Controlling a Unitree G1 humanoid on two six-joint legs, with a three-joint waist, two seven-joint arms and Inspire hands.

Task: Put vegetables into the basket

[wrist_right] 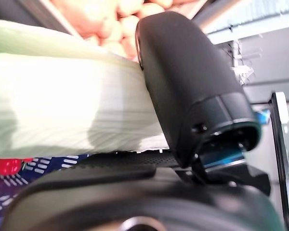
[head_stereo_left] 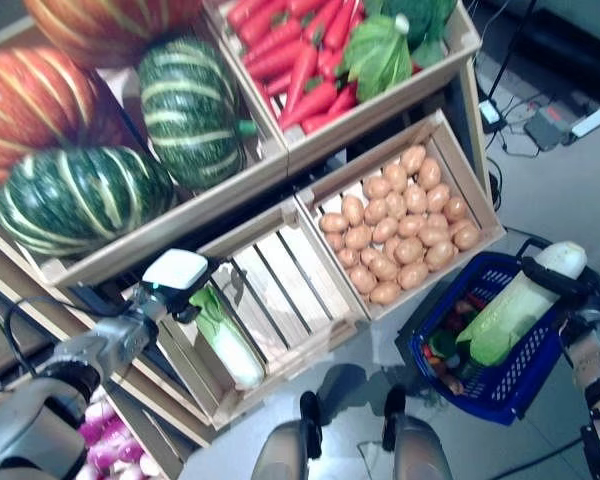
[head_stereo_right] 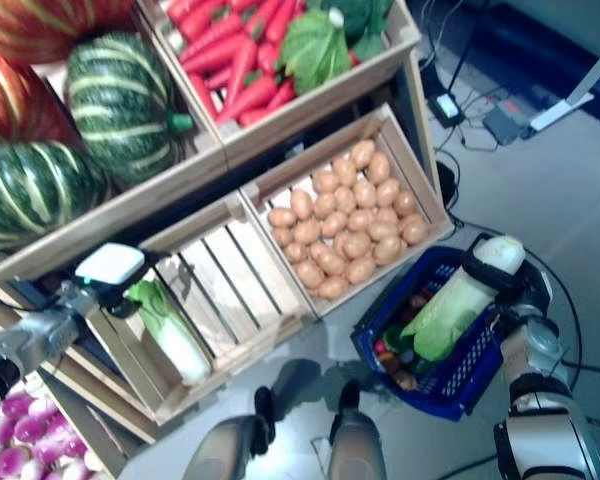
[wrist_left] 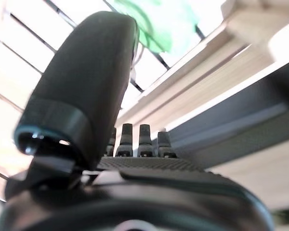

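Napa cabbage point(head_stereo_left: 515, 310): right hand point(head_stereo_left: 565, 285) curled round its firm white stem; leafy end soft, hangs over basket point(head_stereo_left: 480, 385). Left hand point(wrist_left: 135, 144): fingers straight, empty.

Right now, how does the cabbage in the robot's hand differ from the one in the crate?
The held cabbage hangs over the blue basket, gripped by the right hand; the crate cabbage lies loose on wooden slats. The held one looks bigger and paler; the crate one has darker green leaves. Both are long, with white stalks.

Right hand point(wrist_right: 135, 192) grips a pale green cabbage point(wrist_right: 62, 101), thumb point(wrist_right: 183, 86) pressed against it. Potatoes point(wrist_right: 111, 19) at 12 o'clock; blue basket point(wrist_right: 38, 166) mesh beneath.
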